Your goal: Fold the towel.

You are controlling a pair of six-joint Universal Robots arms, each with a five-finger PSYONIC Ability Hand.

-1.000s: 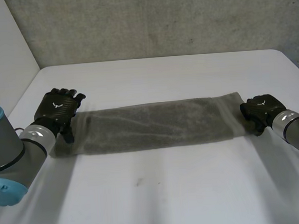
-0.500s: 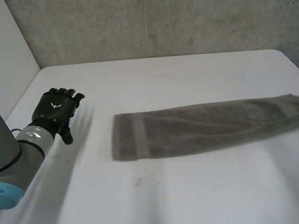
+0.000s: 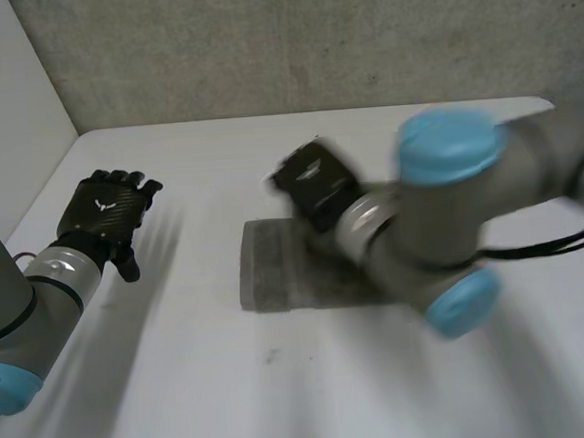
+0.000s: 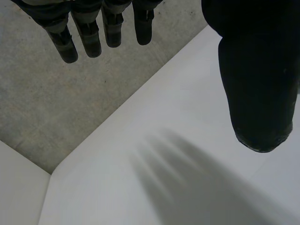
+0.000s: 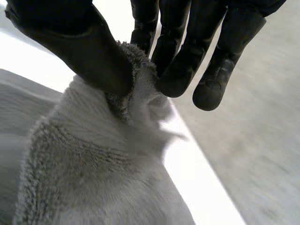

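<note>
The grey towel [image 3: 268, 269] lies on the white table [image 3: 285, 400], its left end flat in the middle and the rest hidden under my right arm. My right hand [image 3: 315, 185] is held above that left end, reaching across from the right. In the right wrist view my right hand [image 5: 89, 51] pinches a fluffy edge of the towel [image 5: 98, 183] between thumb and fingers, and the cloth hangs down from the grip. My left hand [image 3: 108, 214] rests at the table's left side, apart from the towel. Its fingers [image 4: 93, 35] are straight, and there is nothing between them and the thumb.
The grey wall [image 3: 309, 37] runs along the table's far edge and a white side wall [image 3: 3, 99] stands at the left. My right arm [image 3: 442, 218] crosses over the middle of the table. Bare tabletop [image 4: 187, 187] lies under my left hand.
My right hand pulled the towel to the right, then swept left across the table with its right end pinched. The towel slid away from my left hand, which stayed nearly still.
</note>
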